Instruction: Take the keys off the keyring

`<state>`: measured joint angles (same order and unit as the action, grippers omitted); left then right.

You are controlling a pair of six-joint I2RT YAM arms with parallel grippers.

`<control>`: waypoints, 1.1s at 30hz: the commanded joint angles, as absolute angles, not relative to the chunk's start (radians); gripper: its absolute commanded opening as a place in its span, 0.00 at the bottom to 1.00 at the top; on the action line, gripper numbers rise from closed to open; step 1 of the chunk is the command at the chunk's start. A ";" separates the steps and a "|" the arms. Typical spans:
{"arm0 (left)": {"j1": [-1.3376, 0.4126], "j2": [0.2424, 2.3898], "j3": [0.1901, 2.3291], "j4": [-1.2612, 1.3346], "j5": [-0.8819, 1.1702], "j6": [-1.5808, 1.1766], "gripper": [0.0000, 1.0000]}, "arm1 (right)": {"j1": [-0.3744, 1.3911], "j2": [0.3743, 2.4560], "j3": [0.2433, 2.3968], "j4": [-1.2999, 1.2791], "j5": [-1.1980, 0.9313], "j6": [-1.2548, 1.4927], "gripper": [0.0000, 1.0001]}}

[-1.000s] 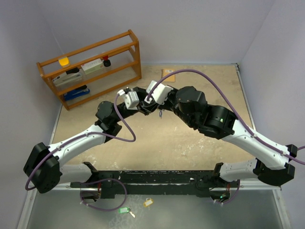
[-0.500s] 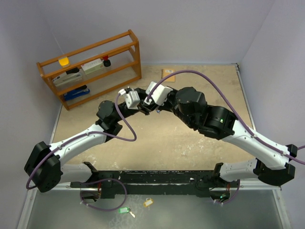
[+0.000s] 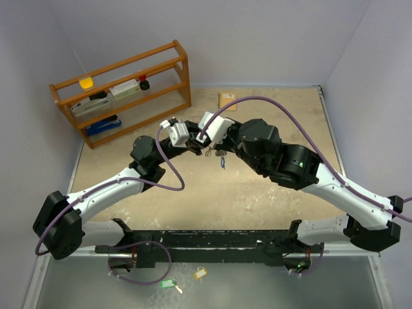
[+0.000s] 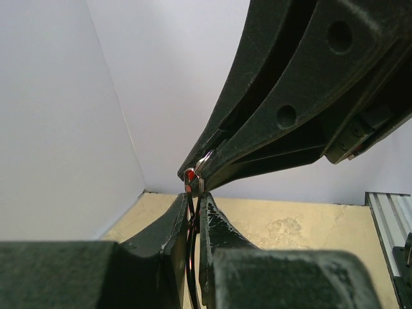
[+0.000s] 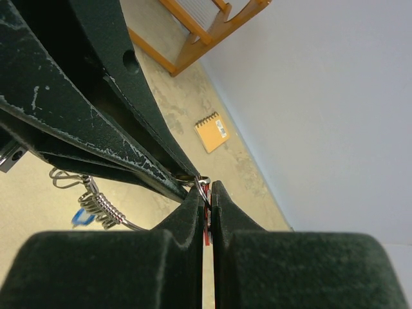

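Note:
My two grippers meet tip to tip above the middle of the table. The left gripper (image 3: 196,149) (image 4: 195,196) is shut on the thin wire of the keyring (image 4: 191,244), which runs down between its jaws. The right gripper (image 3: 208,151) (image 5: 207,187) is shut on the red tag (image 5: 206,226) of one key, and a small ring (image 5: 202,181) shows at its tips. The red tag (image 4: 190,174) also peeks out where the tips touch. Below them hangs the keyring's coil (image 5: 100,206) with silver keys (image 3: 220,155) and the blue tag (image 3: 223,163) (image 5: 80,219).
A wooden shelf (image 3: 122,90) with small items stands at the back left. An orange notebook (image 3: 225,98) (image 5: 212,132) lies at the back of the table. A green tag (image 3: 167,283) and a yellow tag (image 3: 200,273) lie by the near rail.
The left gripper's jaws have closed onto the keyring wire. The bunch with the blue tag now hangs lower and further right beneath the two grippers.

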<state>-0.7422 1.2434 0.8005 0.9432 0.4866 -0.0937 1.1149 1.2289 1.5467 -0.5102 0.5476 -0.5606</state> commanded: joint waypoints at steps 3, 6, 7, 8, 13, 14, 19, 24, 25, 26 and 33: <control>-0.747 1.228 0.833 0.991 0.494 -0.112 0.00 | 1.120 1.197 1.539 -0.426 0.580 -0.579 0.00; -0.746 1.226 0.830 0.986 0.489 -0.113 0.00 | 1.119 1.198 1.527 -0.405 0.603 -0.588 0.00; -0.747 1.223 0.831 0.982 0.483 -0.113 0.00 | 1.120 1.199 1.528 -0.403 0.612 -0.592 0.00; -0.747 1.221 0.832 0.977 0.478 -0.109 0.00 | 1.119 1.201 1.527 -0.399 0.624 -0.595 0.00; -0.747 1.194 0.827 0.922 0.459 -0.064 0.00 | 1.120 1.199 1.521 -0.371 0.679 -0.608 0.00; -0.747 1.188 0.827 0.909 0.459 -0.053 0.00 | 1.119 1.196 1.520 -0.362 0.689 -0.611 0.00; -0.746 1.158 0.824 0.853 0.472 -0.005 0.00 | 1.120 1.184 1.525 -0.327 0.715 -0.616 0.00; -0.747 1.132 0.828 0.814 0.499 0.026 0.00 | 1.119 1.197 1.565 -0.355 0.706 -0.595 0.00; -0.747 1.128 0.832 0.810 0.512 0.028 0.00 | 1.119 1.201 1.570 -0.360 0.704 -0.594 0.00; -0.747 1.126 0.835 0.808 0.527 0.028 0.00 | 1.120 1.205 1.574 -0.364 0.704 -0.595 0.00; -0.747 1.121 0.853 0.803 0.582 0.024 0.00 | 1.120 1.218 1.581 -0.406 0.666 -0.585 0.00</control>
<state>-0.7452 1.1526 0.8097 0.8021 0.4915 0.0196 1.1278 1.2240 1.5146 -0.4389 0.6201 -0.5896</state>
